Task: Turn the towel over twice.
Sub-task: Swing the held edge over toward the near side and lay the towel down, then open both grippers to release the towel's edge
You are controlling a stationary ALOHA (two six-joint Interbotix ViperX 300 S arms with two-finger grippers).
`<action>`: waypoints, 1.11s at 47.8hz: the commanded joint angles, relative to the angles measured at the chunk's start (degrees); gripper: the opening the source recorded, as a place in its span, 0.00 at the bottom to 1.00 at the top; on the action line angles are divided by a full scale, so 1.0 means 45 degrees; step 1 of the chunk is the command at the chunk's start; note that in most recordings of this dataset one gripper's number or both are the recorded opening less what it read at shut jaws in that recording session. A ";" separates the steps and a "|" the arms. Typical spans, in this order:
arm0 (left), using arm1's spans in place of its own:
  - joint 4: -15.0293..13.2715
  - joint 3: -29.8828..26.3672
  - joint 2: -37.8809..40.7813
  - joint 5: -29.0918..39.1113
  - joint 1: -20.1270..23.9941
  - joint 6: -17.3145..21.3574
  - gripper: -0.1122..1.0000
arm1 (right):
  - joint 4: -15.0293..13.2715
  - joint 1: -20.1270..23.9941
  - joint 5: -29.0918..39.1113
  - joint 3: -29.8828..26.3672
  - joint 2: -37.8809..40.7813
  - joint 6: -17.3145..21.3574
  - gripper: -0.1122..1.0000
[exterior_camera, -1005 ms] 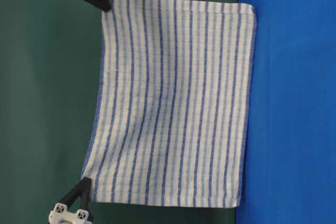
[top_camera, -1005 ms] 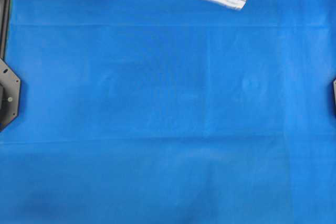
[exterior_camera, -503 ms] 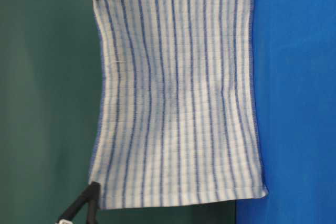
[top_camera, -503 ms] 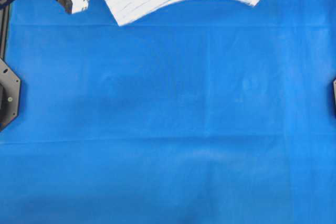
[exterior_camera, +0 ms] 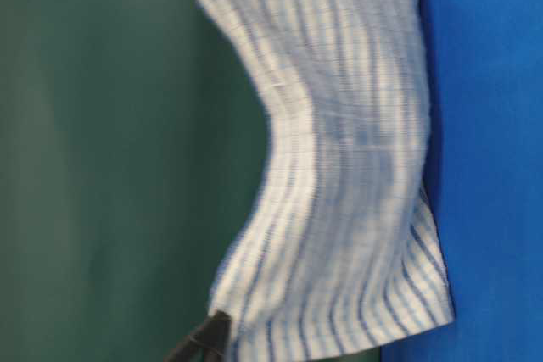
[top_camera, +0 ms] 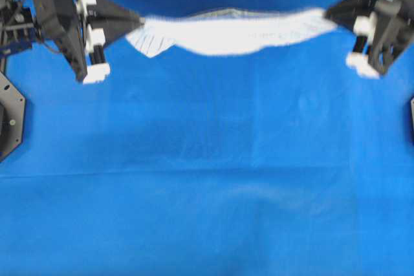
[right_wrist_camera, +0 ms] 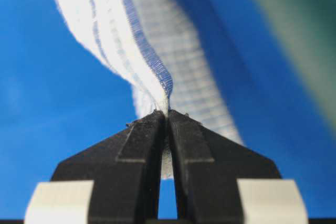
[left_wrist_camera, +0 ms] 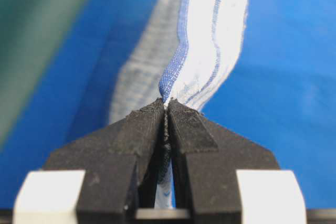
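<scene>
The towel [top_camera: 226, 30], white with thin blue stripes, hangs in the air as a sagging band over the back of the table in the overhead view. My left gripper [top_camera: 137, 22] is shut on its left corner and my right gripper [top_camera: 330, 12] is shut on its right corner. From table level the towel [exterior_camera: 339, 167] billows, blurred, with its lower edge down at the blue cloth [exterior_camera: 484, 158]. In the left wrist view the towel's blue hem [left_wrist_camera: 176, 66] runs out of my pinched left gripper [left_wrist_camera: 166, 103]. In the right wrist view the towel [right_wrist_camera: 126, 45] leaves my shut right gripper [right_wrist_camera: 168, 113].
The plain blue cloth [top_camera: 207, 179] covers the whole table. Black arm bases sit at the left edge [top_camera: 10, 117] and the right edge [top_camera: 412, 117]. A dark green backdrop [exterior_camera: 110, 150] stands behind the table.
Both grippers have swung forward and down into the overhead view, carrying the towel's upper corners toward the front. The towel, hanging flat before, now billows and sags in the middle.
</scene>
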 commanded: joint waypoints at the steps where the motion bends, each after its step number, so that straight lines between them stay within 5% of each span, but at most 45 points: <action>1: -0.0020 -0.0020 -0.0059 0.0352 -0.0645 -0.0059 0.12 | 0.0156 0.0859 -0.0117 0.0254 0.0039 0.0469 0.16; 14: -0.0020 0.0449 0.0508 0.1387 -0.3066 -0.0605 0.12 | 0.0176 0.3027 -0.0898 0.1621 0.0879 0.2695 0.16; 26: -0.0020 0.0410 0.1934 0.1758 -0.4609 -0.2207 0.12 | 0.0176 0.4492 -0.1973 0.2285 0.1738 0.4023 0.16; 36: -0.0020 -0.0039 0.2988 0.2148 -0.5469 -0.3379 0.12 | 0.0176 0.5352 -0.2383 0.2383 0.2305 0.4746 0.16; 53: -0.0020 -0.0430 0.3750 0.2383 -0.5645 -0.3398 0.12 | 0.0176 0.5566 -0.2656 0.2383 0.3027 0.5020 0.16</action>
